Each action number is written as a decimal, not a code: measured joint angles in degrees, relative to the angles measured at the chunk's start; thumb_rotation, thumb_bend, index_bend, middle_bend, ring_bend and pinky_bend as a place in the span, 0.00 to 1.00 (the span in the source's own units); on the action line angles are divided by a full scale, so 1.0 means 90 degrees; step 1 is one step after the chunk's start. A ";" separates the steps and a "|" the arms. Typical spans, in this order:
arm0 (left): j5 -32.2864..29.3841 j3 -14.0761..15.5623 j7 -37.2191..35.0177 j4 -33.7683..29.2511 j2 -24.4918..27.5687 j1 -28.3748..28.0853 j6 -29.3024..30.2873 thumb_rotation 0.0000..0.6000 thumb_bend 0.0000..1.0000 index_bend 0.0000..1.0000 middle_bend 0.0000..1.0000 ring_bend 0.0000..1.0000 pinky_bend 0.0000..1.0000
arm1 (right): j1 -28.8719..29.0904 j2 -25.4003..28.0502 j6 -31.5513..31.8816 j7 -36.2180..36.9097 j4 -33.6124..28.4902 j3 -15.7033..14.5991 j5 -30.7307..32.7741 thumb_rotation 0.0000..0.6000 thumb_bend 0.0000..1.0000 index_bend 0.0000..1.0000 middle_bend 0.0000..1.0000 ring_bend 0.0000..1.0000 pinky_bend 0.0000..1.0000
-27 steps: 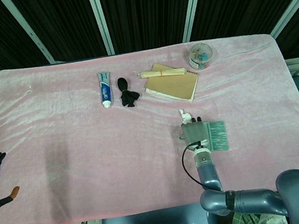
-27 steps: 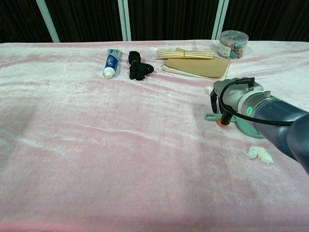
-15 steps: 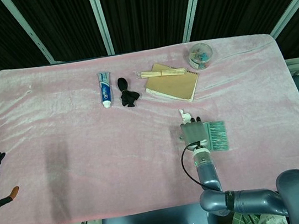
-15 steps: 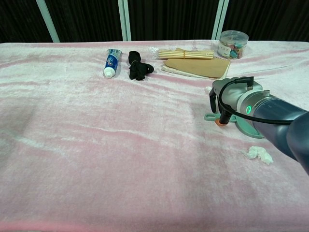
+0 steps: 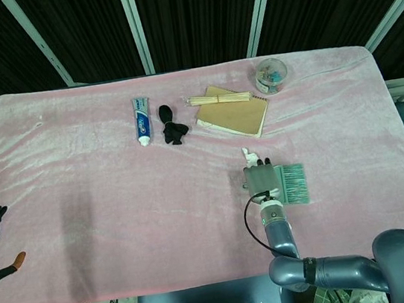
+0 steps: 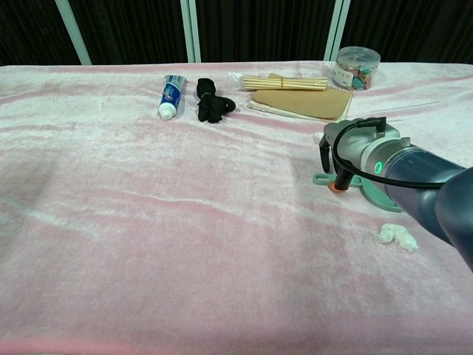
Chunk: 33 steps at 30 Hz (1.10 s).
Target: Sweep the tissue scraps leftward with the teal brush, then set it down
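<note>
While the right hand (image 5: 261,178) rests over the teal brush (image 5: 294,184), its grip cannot be determined. The bristles lie right of the fingers (image 5: 257,163). A tissue scrap (image 6: 396,235) lies nearby.

Teal brush (image 5: 294,184), white tissue scrap (image 6: 397,236), pink tablecloth (image 5: 116,186).

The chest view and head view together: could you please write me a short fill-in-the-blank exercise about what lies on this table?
1. The right robot hand rests over the ____ brush.
2. The cloth covering the table is ____.
3. The bundle of wooden sticks lies on the ____ notebook.
4. The toothpaste tube lies beside a ____ cloth item.

Missing words: teal; pink; brown; black
</note>
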 measured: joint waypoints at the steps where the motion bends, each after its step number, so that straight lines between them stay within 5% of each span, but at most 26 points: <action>1: 0.0002 0.0001 0.0006 0.0000 0.0000 0.0001 0.0004 1.00 0.25 0.03 0.06 0.00 0.03 | 0.0001 -0.0005 -0.0005 0.0003 0.0011 0.0000 -0.0005 1.00 0.25 0.49 0.46 0.22 0.18; 16: -0.0018 -0.0004 0.0010 -0.0014 0.0003 -0.0004 -0.0011 1.00 0.25 0.03 0.06 0.00 0.03 | 0.0013 -0.0070 -0.0112 -0.0059 0.0144 -0.0027 0.0026 1.00 0.25 0.51 0.50 0.23 0.18; 33: -0.0038 0.0006 0.0025 -0.0033 0.0011 -0.0005 -0.0037 1.00 0.25 0.03 0.06 0.00 0.03 | -0.0074 0.0230 -0.0221 0.0151 -0.0204 0.0053 -0.0065 1.00 0.38 0.61 0.55 0.27 0.18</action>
